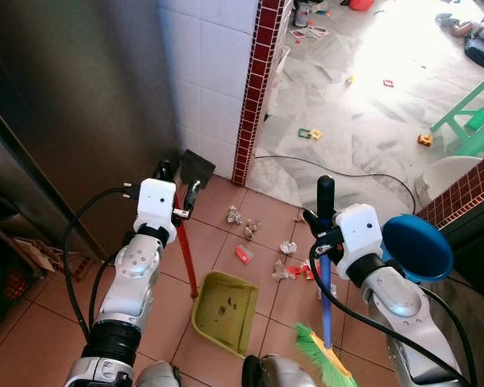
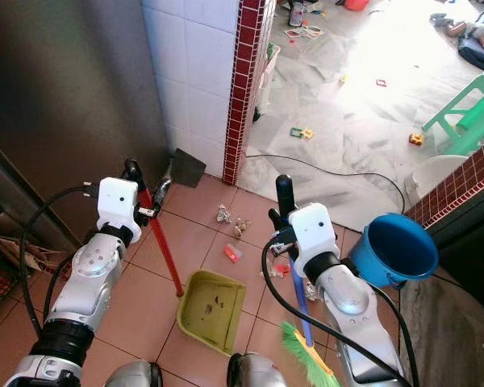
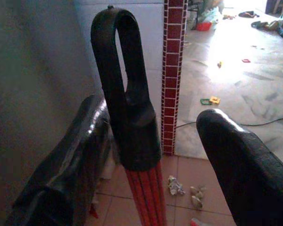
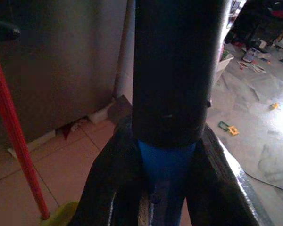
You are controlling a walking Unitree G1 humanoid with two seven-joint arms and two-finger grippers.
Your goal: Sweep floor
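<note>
A yellow-green dustpan [image 1: 224, 310] stands on the terracotta tiles in front of me. Its red stick [image 1: 185, 258], with a black looped grip [image 3: 127, 117], rises between the fingers of my left gripper [image 1: 177, 182]. The grip leans on one finger [image 3: 75, 155] and a gap shows to the other, so this gripper is open. My right gripper [image 1: 321, 234] is shut on the broom's blue handle [image 1: 326, 298] just below its black top [image 1: 326, 193]. The green bristles [image 1: 323, 356] lie near my feet. Crumpled paper [image 1: 234, 215] and red scraps [image 1: 243, 255] are scattered beyond the dustpan.
A steel cabinet [image 1: 64, 121] fills the left, with a white tiled wall and a red-tiled pillar [image 1: 254, 89] beside it. A dark flat scraper [image 1: 196, 167] leans there. A blue tub [image 1: 417, 246] sits at my right. Beyond lie a black cable [image 1: 347, 173], toys and a green stool [image 1: 476, 113].
</note>
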